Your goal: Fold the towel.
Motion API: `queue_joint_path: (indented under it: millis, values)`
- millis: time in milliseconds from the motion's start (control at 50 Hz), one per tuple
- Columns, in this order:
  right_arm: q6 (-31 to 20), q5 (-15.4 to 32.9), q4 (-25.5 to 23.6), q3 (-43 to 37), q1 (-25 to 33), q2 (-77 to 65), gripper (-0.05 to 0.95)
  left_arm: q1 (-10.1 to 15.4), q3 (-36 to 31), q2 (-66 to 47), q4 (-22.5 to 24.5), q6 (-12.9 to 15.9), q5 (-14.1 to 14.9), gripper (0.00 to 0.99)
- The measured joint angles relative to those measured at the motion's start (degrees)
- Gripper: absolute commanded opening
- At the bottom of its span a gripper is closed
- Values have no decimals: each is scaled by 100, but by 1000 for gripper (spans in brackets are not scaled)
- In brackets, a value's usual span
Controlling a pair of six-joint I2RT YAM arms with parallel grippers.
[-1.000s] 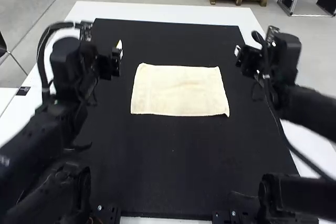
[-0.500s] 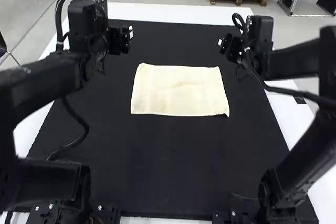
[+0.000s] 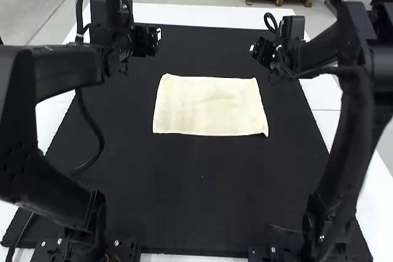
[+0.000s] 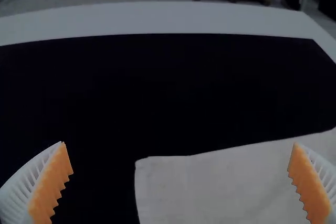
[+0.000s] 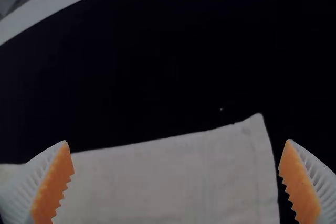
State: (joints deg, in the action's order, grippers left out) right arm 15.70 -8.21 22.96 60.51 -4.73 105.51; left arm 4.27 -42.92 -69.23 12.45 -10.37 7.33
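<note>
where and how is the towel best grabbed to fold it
Probably by the two far corners of the towel, pinched from above by the left gripper and right gripper: it lies flat on the black mat, with no raised side.

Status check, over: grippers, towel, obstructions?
Left gripper and right gripper open, empty. Towel spread flat on black mat. Nothing lying on it.

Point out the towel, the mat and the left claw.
Towel [image 3: 210,106]: high view, on its middle.
Mat [image 3: 202,194]: high view, on its bare near part.
Left claw [image 4: 179,144]: left wrist view, midway between its open fingertips.
</note>
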Motion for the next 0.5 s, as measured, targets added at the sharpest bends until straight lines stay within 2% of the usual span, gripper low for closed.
queue_joint_path:
  millis: [240, 500]
  values:
    - [17, -61, -577, 1032, 267, 1064, 902, -197, -72, -90, -59, -2, 111, 969]
    - [15, -111, -876, 1609, 352, 1641, 903, -208, -74, -173, -59, -2, 177, 969]
